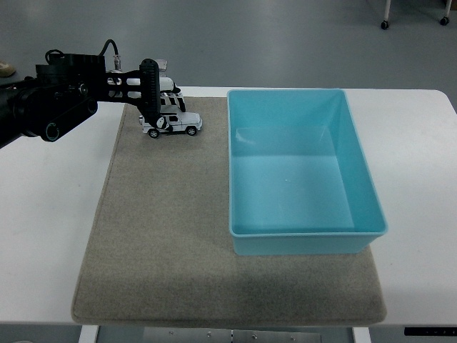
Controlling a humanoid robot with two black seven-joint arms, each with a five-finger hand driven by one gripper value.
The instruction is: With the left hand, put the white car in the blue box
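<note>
Fingers of left hand (158, 100) clamp white car (173, 124), hiding its rear.

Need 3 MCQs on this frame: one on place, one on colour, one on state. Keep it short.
1. Where is the white car?
A. inside the box
B. at the far left of the mat, left of the box
C. on the bare table at the near edge

2. What colour is the box?
A. red
B. light blue
C. black

3. What is the left hand doing?
A. closed around the car
B. resting flat in the box
C. open, far from the car

Answers:
1 B: the car sits over the grey mat's far left part, outside the box.
2 B: its walls and floor are light blue.
3 A: its fingers wrap the car's rear.
</note>
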